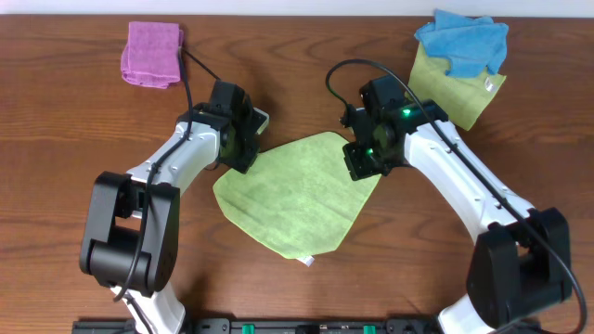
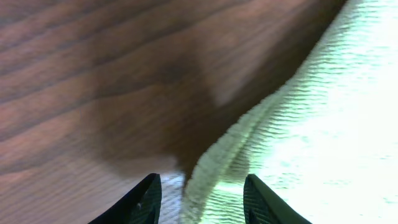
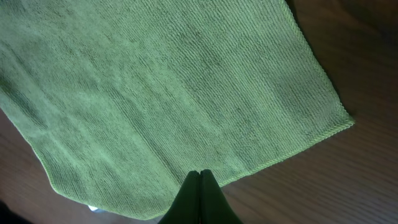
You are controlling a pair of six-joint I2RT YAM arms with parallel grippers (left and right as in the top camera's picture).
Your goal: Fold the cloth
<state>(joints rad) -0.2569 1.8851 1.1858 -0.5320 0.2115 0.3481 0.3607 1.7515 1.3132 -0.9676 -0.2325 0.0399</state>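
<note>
Straddling the ten-o'clock edge of the cloth [image 1: 297, 199], spread flat on the bench [image 1: 74, 121], our left jaws stand apart, nearest; we see the right jaws shut over its two-o'clock corner.

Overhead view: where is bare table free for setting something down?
Free: the far strip of table between the pink cloth and the blue cloth. Crowded: around the cloth, where the left gripper and right gripper sit.
</note>
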